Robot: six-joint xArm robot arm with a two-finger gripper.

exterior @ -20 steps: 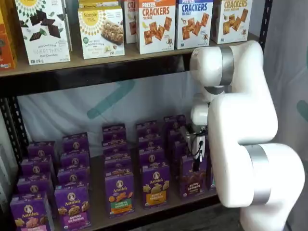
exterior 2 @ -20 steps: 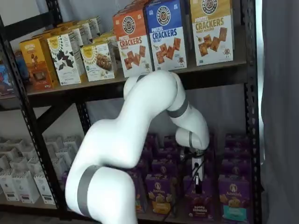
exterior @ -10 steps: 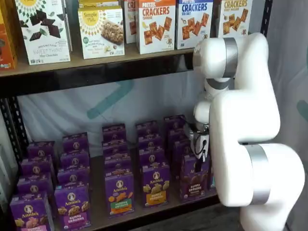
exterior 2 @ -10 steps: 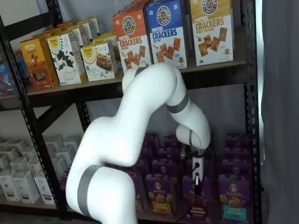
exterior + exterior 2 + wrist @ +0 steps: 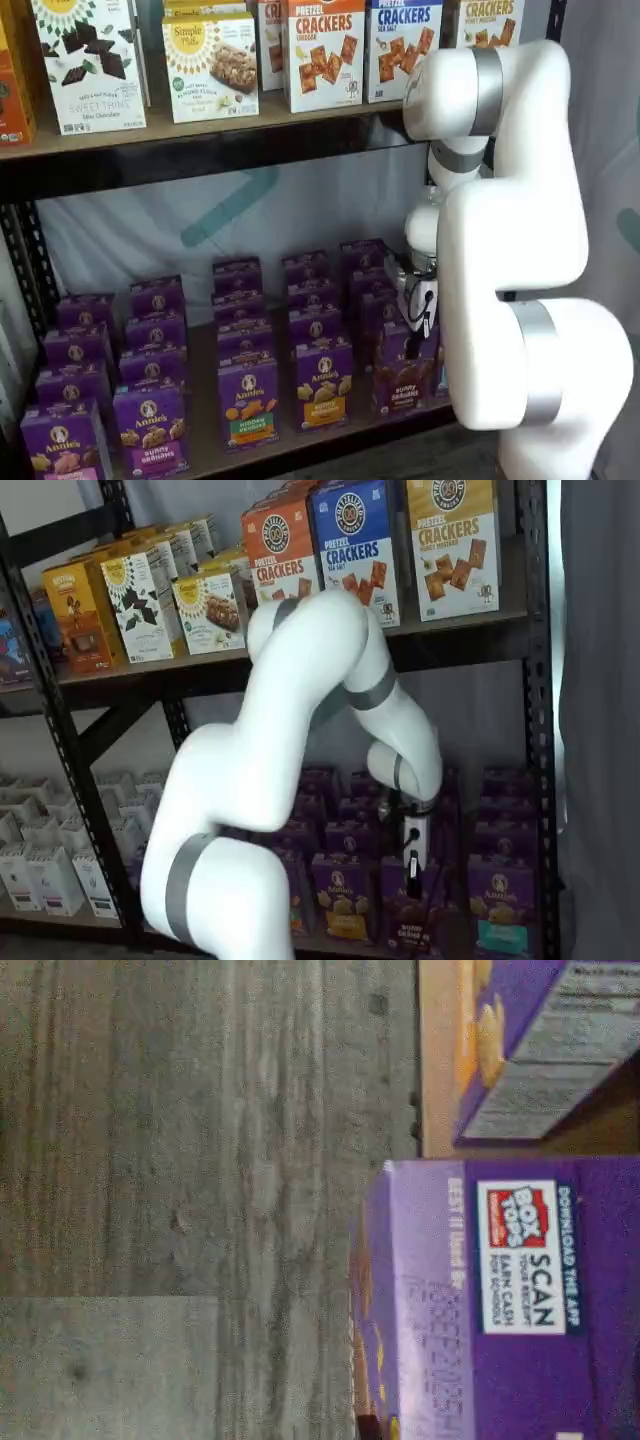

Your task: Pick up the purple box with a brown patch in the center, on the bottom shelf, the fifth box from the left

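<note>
Purple box stands upright at the bottom shelf's near right edge, front toward you; your gripper pinches its top, fingers pressed on it.

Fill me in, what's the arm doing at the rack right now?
The white arm is reaching into the bottom shelf among the purple Annie's cartons. Its pincer is shut on the purple box, the one with dark brown cookies on its front, at the front of its column. In a shelf view the box looks tipped and coming off the row. The wrist view shows that box's purple top close under the camera, with floor beyond. So: grasped, and not yet clear of the shelf.
</note>
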